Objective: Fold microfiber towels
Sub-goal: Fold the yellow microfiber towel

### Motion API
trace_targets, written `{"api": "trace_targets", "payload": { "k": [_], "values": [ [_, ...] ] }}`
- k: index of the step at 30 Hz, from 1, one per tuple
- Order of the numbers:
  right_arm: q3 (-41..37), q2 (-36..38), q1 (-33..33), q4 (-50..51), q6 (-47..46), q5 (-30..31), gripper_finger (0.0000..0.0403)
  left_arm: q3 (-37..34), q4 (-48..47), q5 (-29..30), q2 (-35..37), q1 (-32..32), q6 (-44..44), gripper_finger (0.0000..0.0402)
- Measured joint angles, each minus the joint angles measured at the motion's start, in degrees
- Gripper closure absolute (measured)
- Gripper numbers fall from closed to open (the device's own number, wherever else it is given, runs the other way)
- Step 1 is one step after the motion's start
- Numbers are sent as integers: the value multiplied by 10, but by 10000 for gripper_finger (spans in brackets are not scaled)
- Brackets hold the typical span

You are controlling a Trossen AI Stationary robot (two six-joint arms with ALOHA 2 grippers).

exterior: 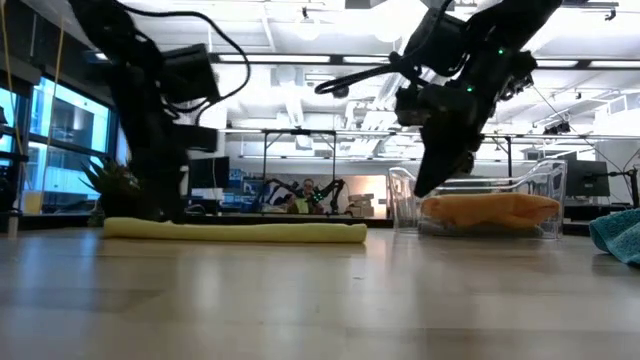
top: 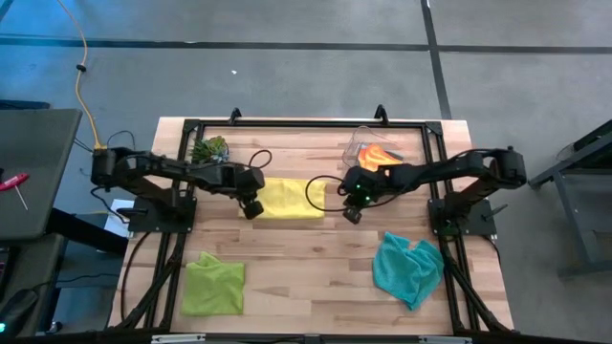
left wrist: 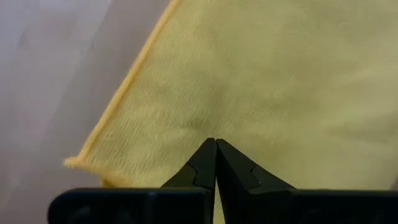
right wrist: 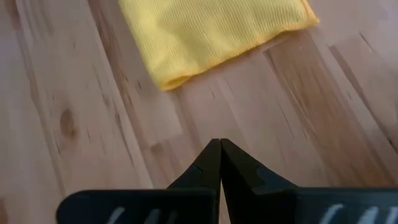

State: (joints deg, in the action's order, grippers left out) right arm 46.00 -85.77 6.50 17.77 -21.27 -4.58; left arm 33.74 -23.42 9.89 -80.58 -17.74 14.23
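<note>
The yellow towel lies folded flat at the table's middle; it also shows in the low view. My left gripper is shut, pointing down at the towel's left near corner. My right gripper is shut and empty, above bare wood just right of the towel; in the low view it hangs clear of the table. A lime green towel lies near left and a teal towel lies crumpled near right. An orange towel lies in the clear bin. No grey towel is in view. My left gripper comes at the yellow towel from above with its shut fingertips over the top layer, a little in from the left near corner. The arm hides the tips in the low view, so I cannot tell whether they touch the cloth.
A clear plastic bin stands at the far right, also in the low view. A small green plant stands at the far left. A black frame borders the table. Bare wood lies between the near towels.
</note>
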Motion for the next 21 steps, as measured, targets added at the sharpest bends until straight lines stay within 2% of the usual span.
{"api": "trace_targets", "payload": {
  "k": [4,9,16,19,21],
  "values": [
    [0,3,0,7,-1,0,403,-39,3,-6,44,0,-23,401],
    [0,-2,0,-31,-40,19,403,-74,3,-19,112,2,-4,401],
    [0,-2,0,-92,-173,91,403,-74,23,-5,209,0,19,401],
    [0,-2,0,-91,-272,92,401,-73,27,-2,232,-4,35,401],
    [0,-2,0,-91,-325,73,390,-73,29,-2,237,-4,48,401]
  ]
}}
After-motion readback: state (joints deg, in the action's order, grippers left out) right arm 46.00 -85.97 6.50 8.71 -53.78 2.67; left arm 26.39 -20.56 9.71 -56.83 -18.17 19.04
